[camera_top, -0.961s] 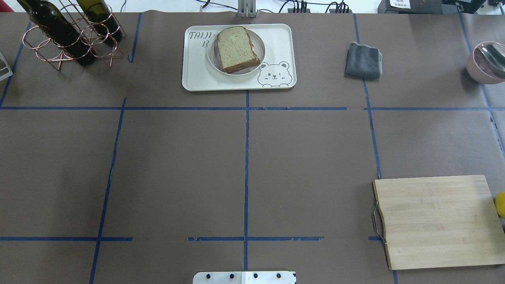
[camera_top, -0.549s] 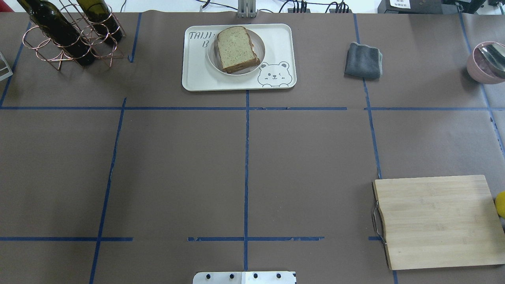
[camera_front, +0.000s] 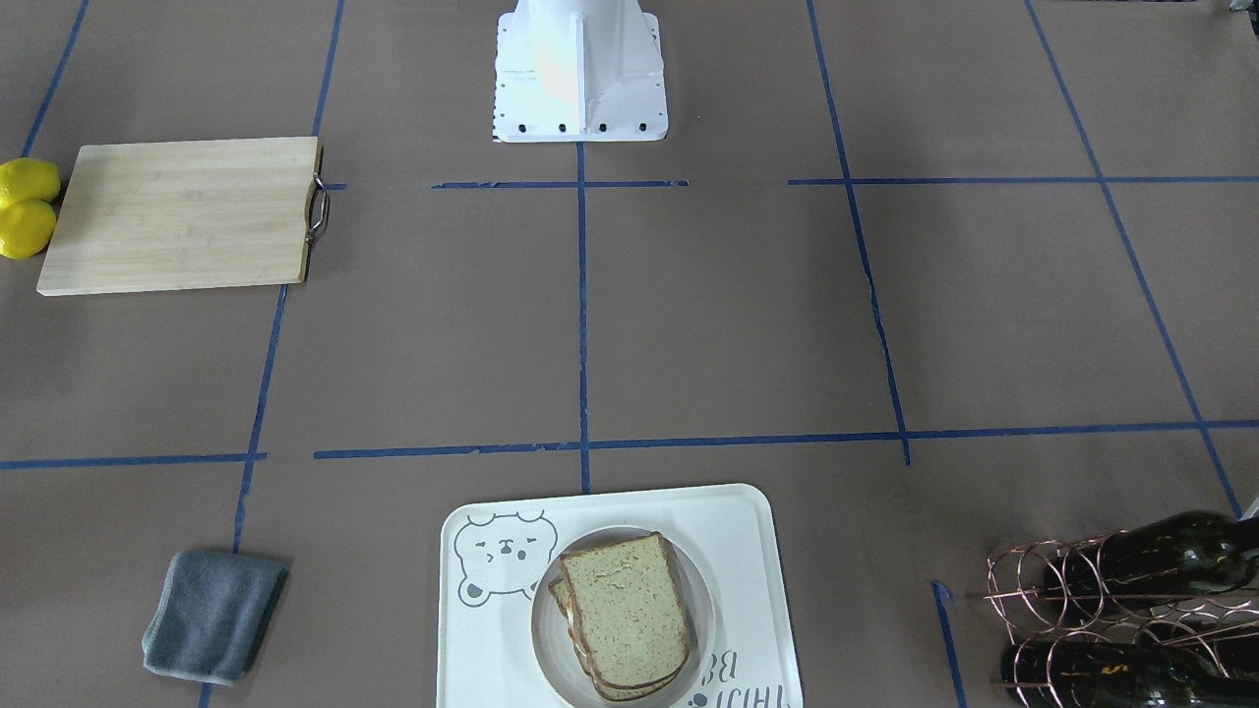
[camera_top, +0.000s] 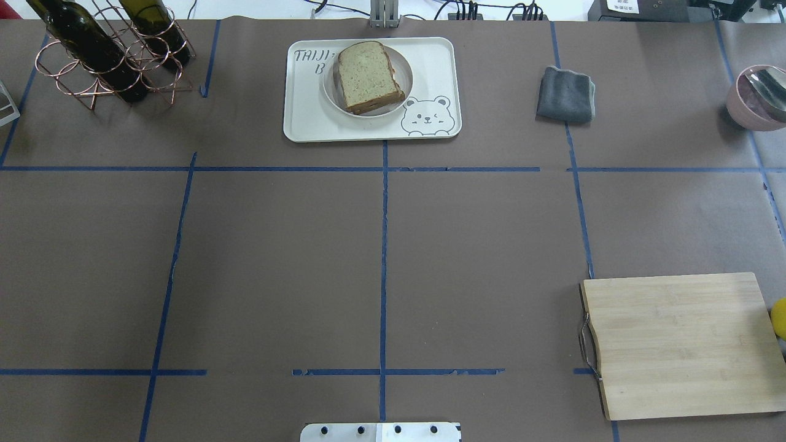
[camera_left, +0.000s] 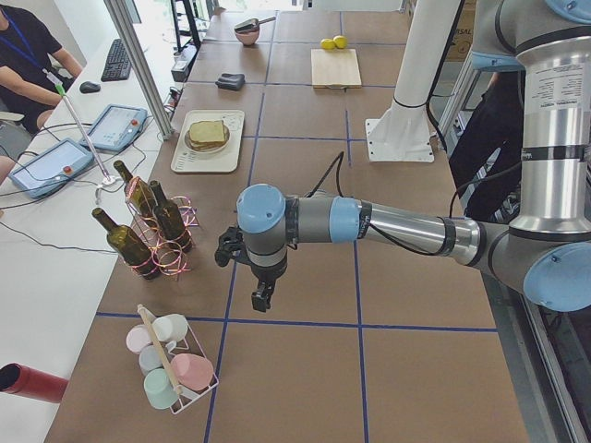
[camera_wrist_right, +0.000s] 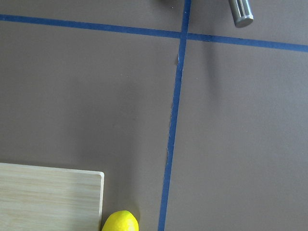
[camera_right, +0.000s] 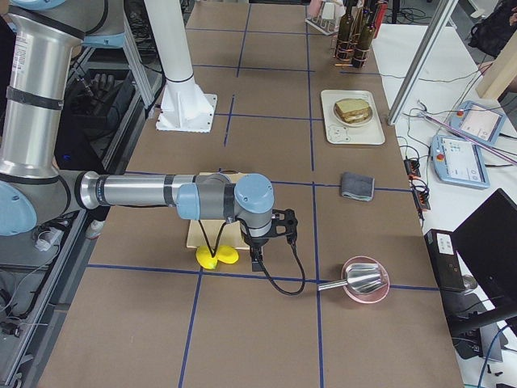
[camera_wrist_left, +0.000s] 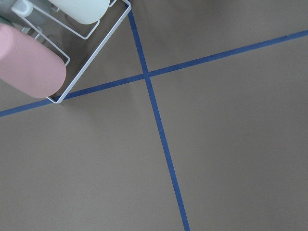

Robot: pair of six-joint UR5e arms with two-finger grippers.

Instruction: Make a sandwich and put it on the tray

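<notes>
The sandwich (camera_top: 368, 77) lies on a small round white dish (camera_top: 405, 92), which stands on the cream bear-face tray (camera_top: 307, 120) at the far middle of the table. The top bread slice faces up and the egg is hidden. The sandwich (camera_front: 628, 615) and tray (camera_front: 767, 551) also show in the front-facing view. My left gripper (camera_left: 263, 300) hangs over the table near the bottle rack, far from the tray. My right gripper (camera_right: 257, 260) hangs by the lemons. Both show only in the side views, so I cannot tell whether they are open or shut.
A wooden cutting board (camera_top: 681, 344) lies at the near right with lemons (camera_front: 25, 206) beside it. A grey cloth (camera_top: 565, 94) lies right of the tray. A wire rack with wine bottles (camera_top: 104, 55) stands far left. A pink bowl (camera_top: 755, 98) holds a ladle. A cup rack (camera_left: 171, 365) stands near the left arm.
</notes>
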